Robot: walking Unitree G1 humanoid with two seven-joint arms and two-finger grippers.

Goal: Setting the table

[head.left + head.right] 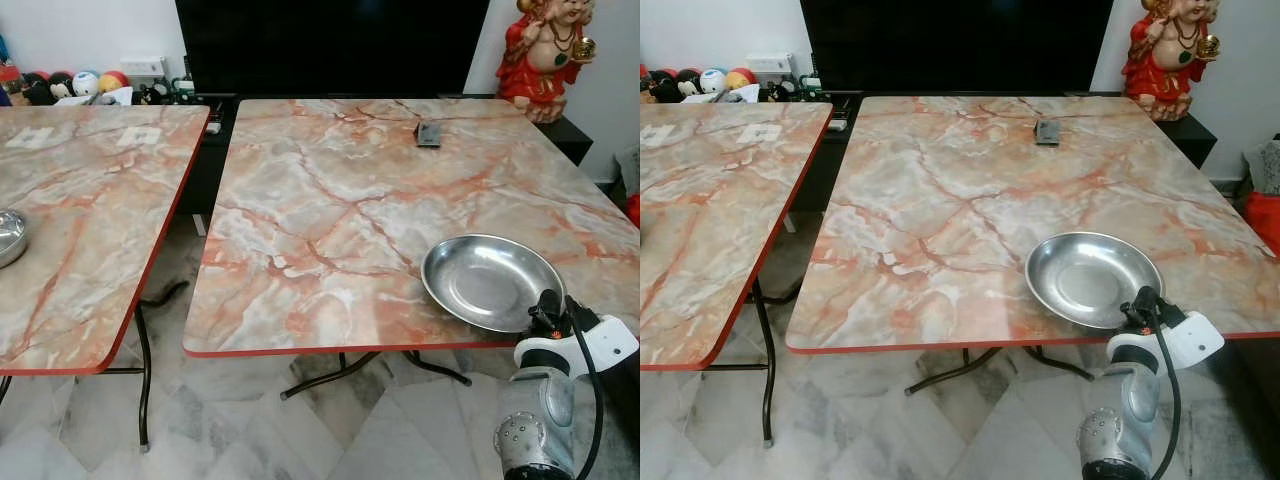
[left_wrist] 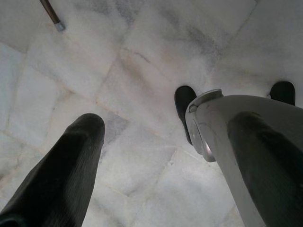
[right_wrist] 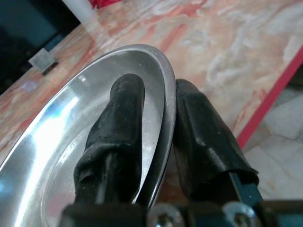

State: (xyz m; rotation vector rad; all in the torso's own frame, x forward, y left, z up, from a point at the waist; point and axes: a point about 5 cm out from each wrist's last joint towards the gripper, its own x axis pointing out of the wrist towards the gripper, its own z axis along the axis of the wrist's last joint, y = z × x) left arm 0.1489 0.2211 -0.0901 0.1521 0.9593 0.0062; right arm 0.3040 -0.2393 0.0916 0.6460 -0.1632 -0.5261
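Note:
A round steel plate [image 1: 490,280] lies on the marble table [image 1: 330,200] close to its front right edge. My right gripper [image 1: 545,312] reaches up from below the red edge and is shut on the plate's near rim. In the right wrist view one finger [image 3: 123,118] lies inside the plate [image 3: 57,132] and the other finger [image 3: 203,132] presses outside the rim. My left gripper [image 2: 170,142] hangs open over the white floor tiles with nothing between its fingers.
A second marble table [image 1: 80,200] stands to the left across a narrow gap, with a steel bowl [image 1: 8,235] at its left edge. A small grey block [image 1: 428,133] lies at the far side. A red statue [image 1: 545,50] and a dark TV [image 1: 330,45] stand behind.

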